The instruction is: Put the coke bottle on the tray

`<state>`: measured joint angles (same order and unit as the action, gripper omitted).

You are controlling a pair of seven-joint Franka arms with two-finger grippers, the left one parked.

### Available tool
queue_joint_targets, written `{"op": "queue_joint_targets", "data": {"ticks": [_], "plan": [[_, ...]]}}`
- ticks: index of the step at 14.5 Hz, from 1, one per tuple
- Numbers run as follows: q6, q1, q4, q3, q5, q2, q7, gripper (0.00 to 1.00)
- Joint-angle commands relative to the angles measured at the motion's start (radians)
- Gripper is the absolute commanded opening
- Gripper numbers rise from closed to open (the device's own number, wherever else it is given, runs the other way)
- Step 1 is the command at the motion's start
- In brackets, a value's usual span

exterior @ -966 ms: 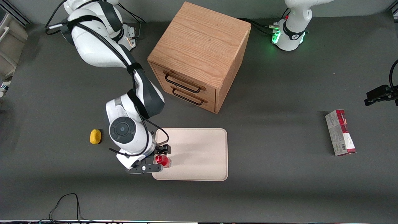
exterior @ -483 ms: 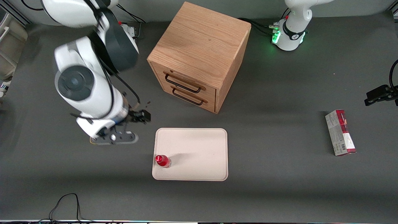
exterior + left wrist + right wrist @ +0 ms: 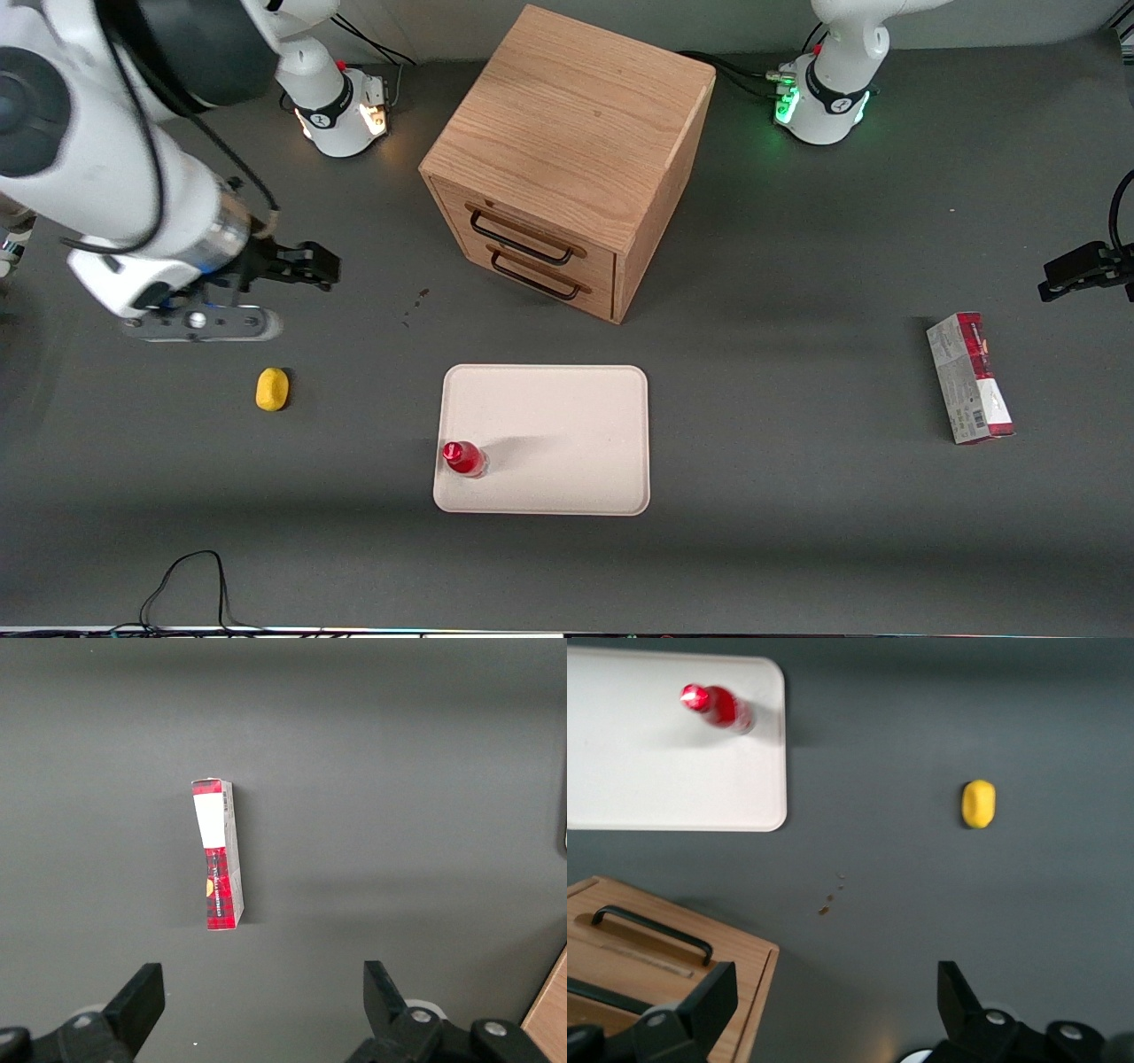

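Note:
The coke bottle (image 3: 463,458), small, red and shiny with a red cap, stands upright on the cream-white tray (image 3: 567,434), in the corner nearest the front camera at the working arm's end. Both also show in the right wrist view: the bottle (image 3: 718,706) on the tray (image 3: 656,771). My right gripper (image 3: 195,322) hangs high above the table, well away from the tray toward the working arm's end. It (image 3: 833,992) is open and empty, with only bare table between its fingers.
A wooden drawer cabinet (image 3: 567,159) with two dark handles stands farther from the front camera than the tray; its corner shows in the wrist view (image 3: 656,974). A yellow oval lump (image 3: 272,389) lies below my gripper. A red-and-grey carton (image 3: 970,377) lies toward the parked arm's end.
My gripper was around the bottle on the tray a few seconds ago. It has let go, risen and swung away toward the working arm's end. The bottle stays upright on the tray.

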<state>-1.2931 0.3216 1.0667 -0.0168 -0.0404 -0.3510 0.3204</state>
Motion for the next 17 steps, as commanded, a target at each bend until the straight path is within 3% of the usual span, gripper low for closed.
{"op": "queue_joint_targets", "data": {"ticks": [1, 8, 17], "plan": [[-0.138, -0.084, 0.329, 0.001, 0.034, 0.242, -0.084, 1.00], [-0.152, -0.243, 0.424, -0.008, 0.036, 0.328, -0.219, 1.00], [-0.147, -0.228, 0.427, -0.117, 0.031, 0.314, -0.230, 1.00]]}}
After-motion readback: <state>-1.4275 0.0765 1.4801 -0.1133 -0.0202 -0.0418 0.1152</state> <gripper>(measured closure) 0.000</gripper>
